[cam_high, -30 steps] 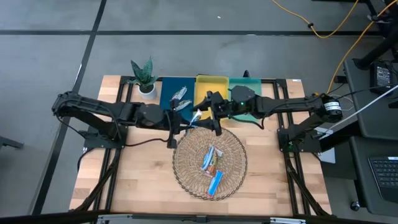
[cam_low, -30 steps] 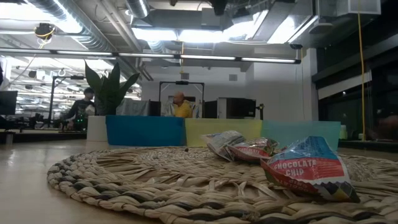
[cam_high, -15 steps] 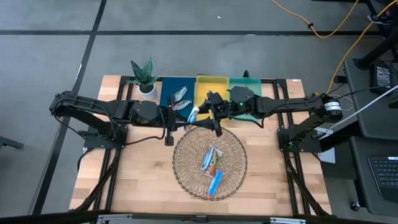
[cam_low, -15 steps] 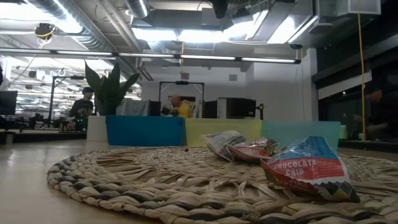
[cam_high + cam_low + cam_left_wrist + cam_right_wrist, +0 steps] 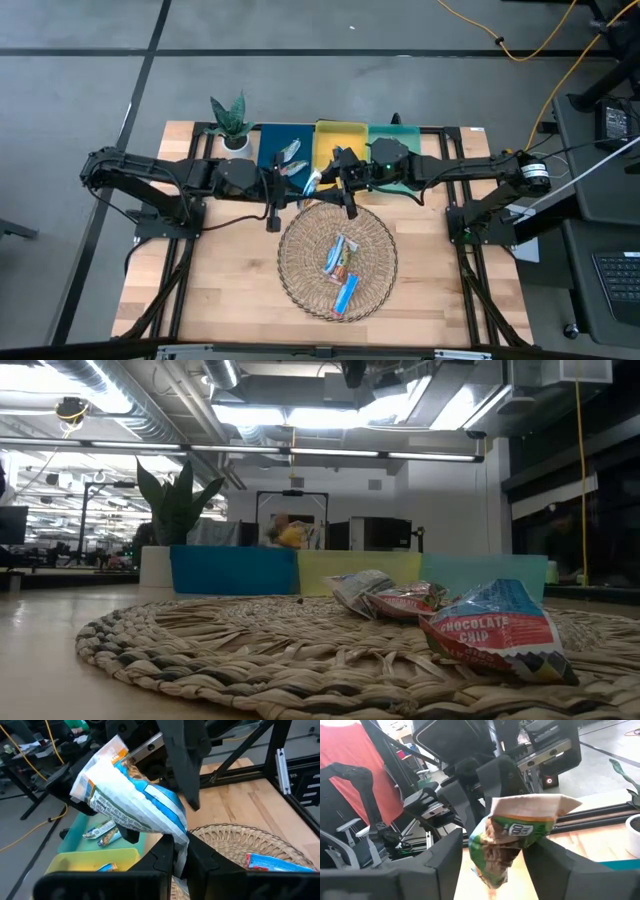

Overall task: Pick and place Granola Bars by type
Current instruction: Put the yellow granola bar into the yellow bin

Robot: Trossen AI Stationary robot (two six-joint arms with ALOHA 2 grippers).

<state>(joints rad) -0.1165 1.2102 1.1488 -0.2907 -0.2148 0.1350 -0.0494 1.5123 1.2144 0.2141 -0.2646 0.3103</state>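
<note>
A granola bar [image 5: 312,182] in a white, blue and orange wrapper hangs in the air between my two arms, over the far rim of the round wicker basket [image 5: 300,285]. My left gripper [image 5: 181,851], reaching in from the table's left, is shut on it. My right gripper [image 5: 495,845] comes level from the table's right. It is open, with one finger on either side of the bar's free end [image 5: 520,830]. Three more bars lie in the basket, among them a chocolate chip one [image 5: 492,630]. My left gripper pinches the bar's crimped end [image 5: 181,839] between its two fingers. The fingers come from the table's left, slanting a little downward, and lie along the bar. The bar sticks out past the fingertips toward my right gripper, lifted clear of basket and table.
Along the far edge stand a blue tray [image 5: 268,140], a yellow tray [image 5: 340,132] and a green tray [image 5: 410,135]. Bars lie in the blue tray [image 5: 290,150], the green tray [image 5: 102,830] and the yellow tray [image 5: 106,867]. A potted plant [image 5: 230,120] stands at the far left.
</note>
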